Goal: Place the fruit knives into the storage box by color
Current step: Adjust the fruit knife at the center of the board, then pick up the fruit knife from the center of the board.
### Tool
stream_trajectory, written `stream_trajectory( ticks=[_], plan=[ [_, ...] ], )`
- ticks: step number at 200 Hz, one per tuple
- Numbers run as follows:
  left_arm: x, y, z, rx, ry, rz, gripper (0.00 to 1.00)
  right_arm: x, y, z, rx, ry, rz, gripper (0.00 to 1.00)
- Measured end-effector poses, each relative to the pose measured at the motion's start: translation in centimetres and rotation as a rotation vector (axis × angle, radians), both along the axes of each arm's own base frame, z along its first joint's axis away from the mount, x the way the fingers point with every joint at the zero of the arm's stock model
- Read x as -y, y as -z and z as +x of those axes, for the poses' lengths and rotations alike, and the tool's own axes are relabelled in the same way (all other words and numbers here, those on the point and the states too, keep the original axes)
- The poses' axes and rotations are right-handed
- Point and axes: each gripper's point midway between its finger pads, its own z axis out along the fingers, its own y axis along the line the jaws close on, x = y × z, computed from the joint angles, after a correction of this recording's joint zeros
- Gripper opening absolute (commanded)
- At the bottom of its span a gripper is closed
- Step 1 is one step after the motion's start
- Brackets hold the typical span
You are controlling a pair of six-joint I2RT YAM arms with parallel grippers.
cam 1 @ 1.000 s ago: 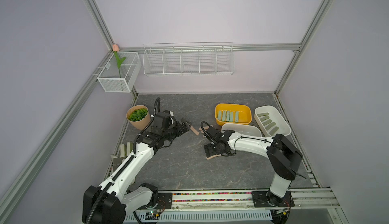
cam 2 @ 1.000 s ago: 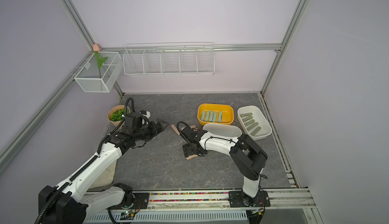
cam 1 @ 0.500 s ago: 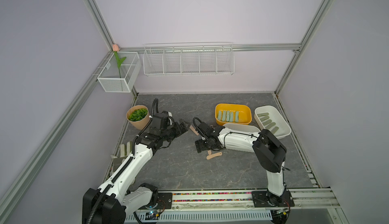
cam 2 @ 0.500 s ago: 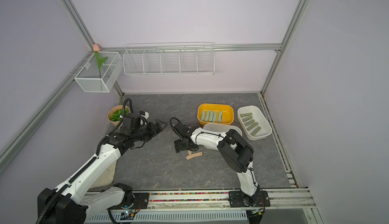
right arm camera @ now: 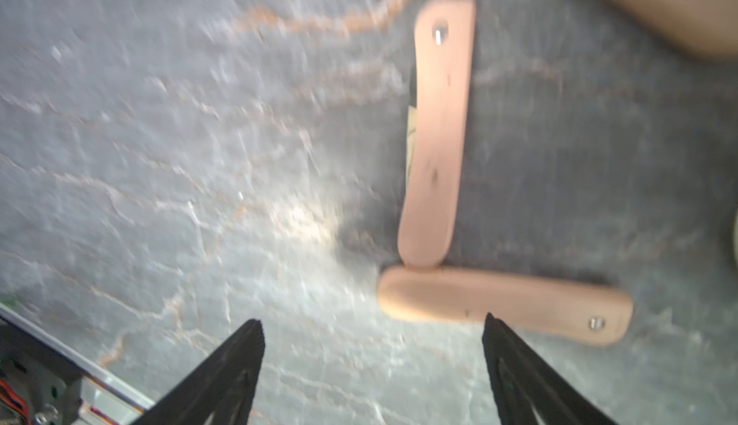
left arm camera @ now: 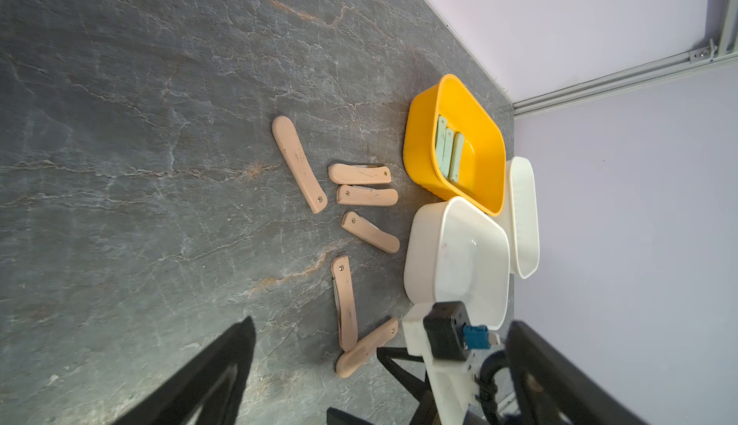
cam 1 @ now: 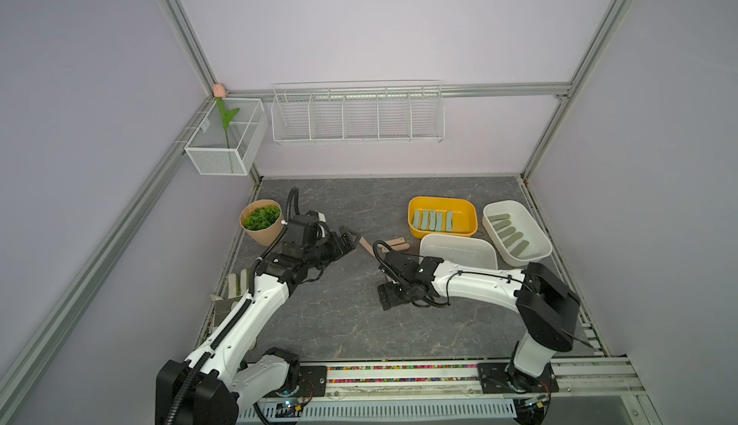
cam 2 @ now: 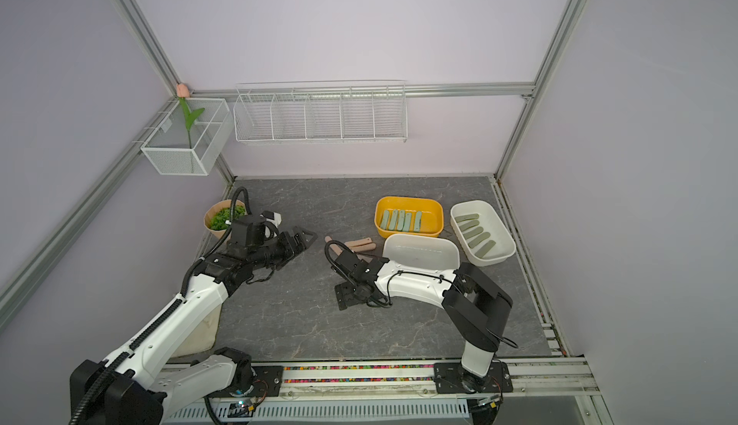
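Right gripper (right arm camera: 371, 321): jaws spread wide with nothing between them, pointing down over the middle of the dark stone-patterned tabletop (cam 1: 359, 323). Its blurred wrist view shows two peach-pink fruit knives (right arm camera: 435, 131) lying flat just ahead of the fingertips (right arm camera: 499, 347), set end to side in a rough L. One fingertip overlaps the crosswise knife in the picture, but whether it touches cannot be told. Left gripper (cam 1: 350, 239): at 11 o'clock from the right one, jaws likewise apart and holding nothing, aimed toward 3 o'clock. Its wrist view takes in six peach-pink knives loose on the tabletop. In both top views this scattered group lies at 12 o'clock from the right gripper and is largely hidden by the right arm. At 2 o'clock from the right gripper, close by its arm, stands a white box (cam 1: 457, 251). At 1 o'clock, just behind the white box, a yellow box (cam 1: 411, 211) holds five mint-teal knives (cam 1: 433, 220) laid side by side. Farther out at 2 o'clock, by the table's right edge, a second white box (cam 1: 529, 225) holds five olive knives (cam 1: 509, 232) in a slanting row. At 10 o'clock, beyond the left gripper, stands a brown pot of green leaves (cam 1: 261, 223). At 9 o'clock, on the table's left edge, lies a pale glove with olive stripes (cam 1: 235, 283). On the back wall hangs a white wire rack (cam 1: 357, 113). In the far left corner a mesh basket (cam 1: 217, 159) carries a tulip (cam 1: 219, 90).
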Motion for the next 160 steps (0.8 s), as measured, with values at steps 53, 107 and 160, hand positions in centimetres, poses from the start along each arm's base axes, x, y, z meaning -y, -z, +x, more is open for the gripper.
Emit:
stream_trajectory(
  ticks=[53, 107, 160],
  plan=[
    [0.1, -0.1, -0.1, -0.002, 0.007, -0.007, 0.99, 2.1, 2.0, -1.0, -0.024, 0.044, -0.061, 0.90],
    [0.1, -0.4, -0.2, 0.008, 0.007, -0.011, 0.99, 2.3, 2.1, 0.3, -0.016, 0.062, -0.061, 0.90],
    [0.0, -0.2, -0.3, 0.006, 0.009, -0.007, 0.99, 1.2, 1.9, 3.5, 0.011, 0.043, -0.027, 0.87]
  ],
)
